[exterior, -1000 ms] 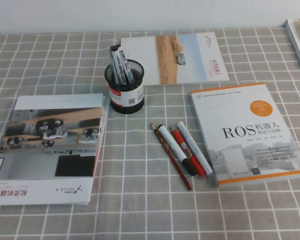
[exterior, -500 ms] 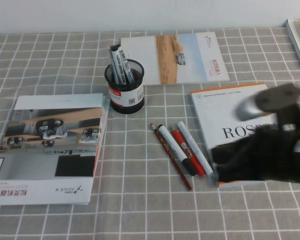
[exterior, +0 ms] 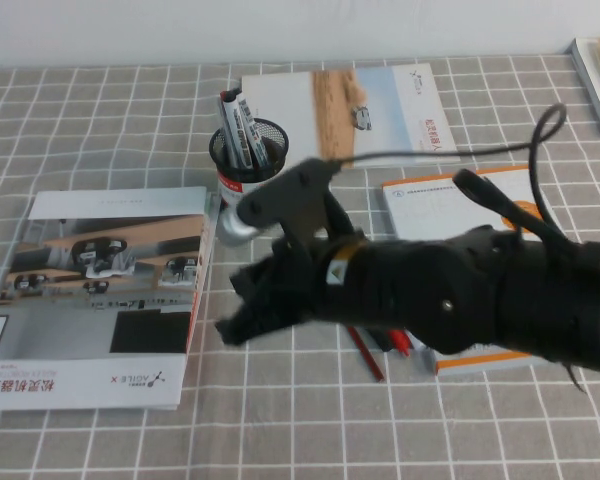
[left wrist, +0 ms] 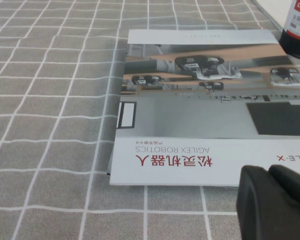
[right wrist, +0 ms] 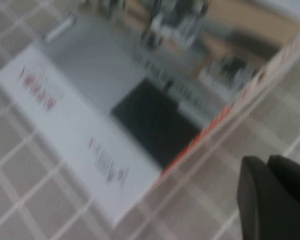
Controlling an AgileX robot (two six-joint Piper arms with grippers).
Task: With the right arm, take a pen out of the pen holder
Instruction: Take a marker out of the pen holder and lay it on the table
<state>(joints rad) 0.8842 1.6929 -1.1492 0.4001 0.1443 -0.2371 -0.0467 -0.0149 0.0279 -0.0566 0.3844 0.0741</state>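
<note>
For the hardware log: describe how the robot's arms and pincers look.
Right arm: bulky, black, with a silver-grey bracket, a black looping cable and a small yellow triangle sticker; its black right pincer is beside the booklet. Left pincer, near that booklet's edge: black, rounded fingers.

Black metal-mesh pen holder (exterior: 276, 152); glossy paper booklet (exterior: 100, 290); matt woven cloth tablecloth (exterior: 80, 110).

**Grey Check, Black Mesh, Orange Trim**

The grey fabric tablecloth (exterior: 80, 120) carried a grid of thin white lines; the round black wire-mesh pen holder (exterior: 270, 135) wore a red-and-white label; its markers (exterior: 238, 125) were black and white; the white paperback book (exterior: 425, 200) had orange borders; the large white-and-grey booklet (exterior: 100, 290) showed a tan band, a black panel and red lettering; the slim wooden pencil (exterior: 365, 358) was red.
</note>
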